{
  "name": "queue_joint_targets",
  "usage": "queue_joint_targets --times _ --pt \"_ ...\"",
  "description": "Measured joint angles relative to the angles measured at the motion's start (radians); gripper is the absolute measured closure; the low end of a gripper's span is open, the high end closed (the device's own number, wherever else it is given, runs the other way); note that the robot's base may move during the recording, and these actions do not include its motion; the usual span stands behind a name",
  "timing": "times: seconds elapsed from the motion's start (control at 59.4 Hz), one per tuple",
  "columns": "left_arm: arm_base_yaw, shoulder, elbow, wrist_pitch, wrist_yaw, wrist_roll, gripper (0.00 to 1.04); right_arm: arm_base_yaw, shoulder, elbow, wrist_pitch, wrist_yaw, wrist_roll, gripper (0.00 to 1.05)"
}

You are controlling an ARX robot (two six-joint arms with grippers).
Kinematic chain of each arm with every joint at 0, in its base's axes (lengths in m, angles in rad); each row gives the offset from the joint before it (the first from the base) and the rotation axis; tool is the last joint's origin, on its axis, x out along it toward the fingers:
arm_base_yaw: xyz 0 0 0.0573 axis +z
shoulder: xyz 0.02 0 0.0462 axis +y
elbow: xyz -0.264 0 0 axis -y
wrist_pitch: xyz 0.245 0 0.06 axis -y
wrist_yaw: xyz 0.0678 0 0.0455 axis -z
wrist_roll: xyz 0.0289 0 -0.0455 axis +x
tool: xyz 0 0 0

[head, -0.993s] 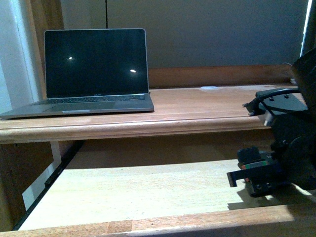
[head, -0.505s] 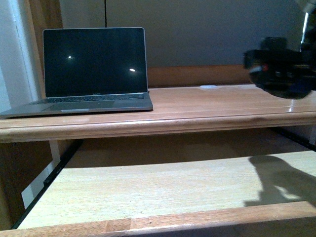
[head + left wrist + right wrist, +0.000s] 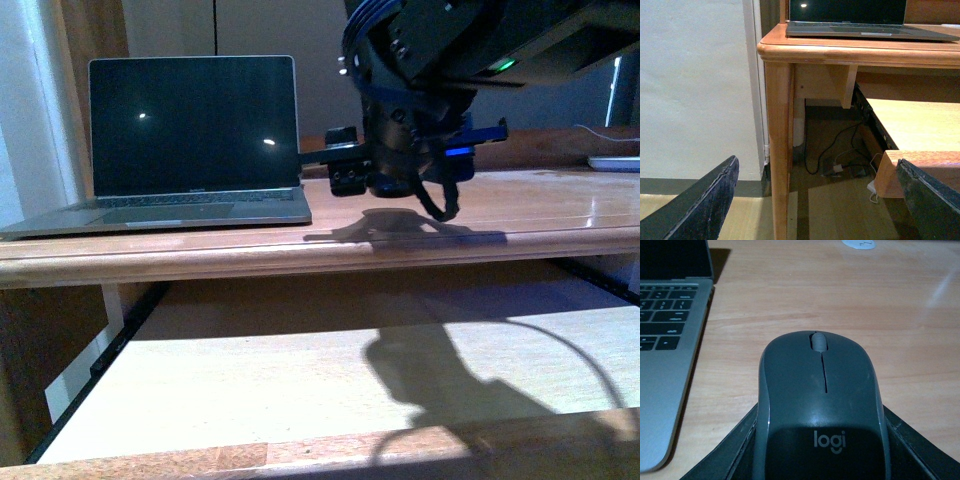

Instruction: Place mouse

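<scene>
The mouse [image 3: 822,400] sits clamped in the right gripper [image 3: 822,465], its dark fingers [image 3: 727,457] pressed against both flanks, wheel end pointing away from the wrist. It's over the desk [image 3: 520,215], just beside the open laptop [image 3: 190,140] on its right, though I can't tell whether it touches the wood. From the front, the arm hangs low over the desktop with its shadow right below. The left gripper [image 3: 816,165] is down by the desk's leg, spread wide with nothing in it, and cables [image 3: 840,150] lie on the floor beyond.
</scene>
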Motion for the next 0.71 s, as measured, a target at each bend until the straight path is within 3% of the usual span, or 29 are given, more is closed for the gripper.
queue_joint_targets --times 0.37,0.606,0.707 --pt "0.000 0.000 0.000 0.000 0.000 0.000 0.08 0.002 0.111 0.075 0.039 0.070 -0.039 0.50" --pt "0.000 0.000 0.000 0.000 0.000 0.000 0.08 -0.031 0.089 -0.013 0.177 0.016 -0.007 0.07" --pt "0.000 0.000 0.000 0.000 0.000 0.000 0.08 -0.059 0.014 -0.098 0.250 -0.046 0.034 0.08"
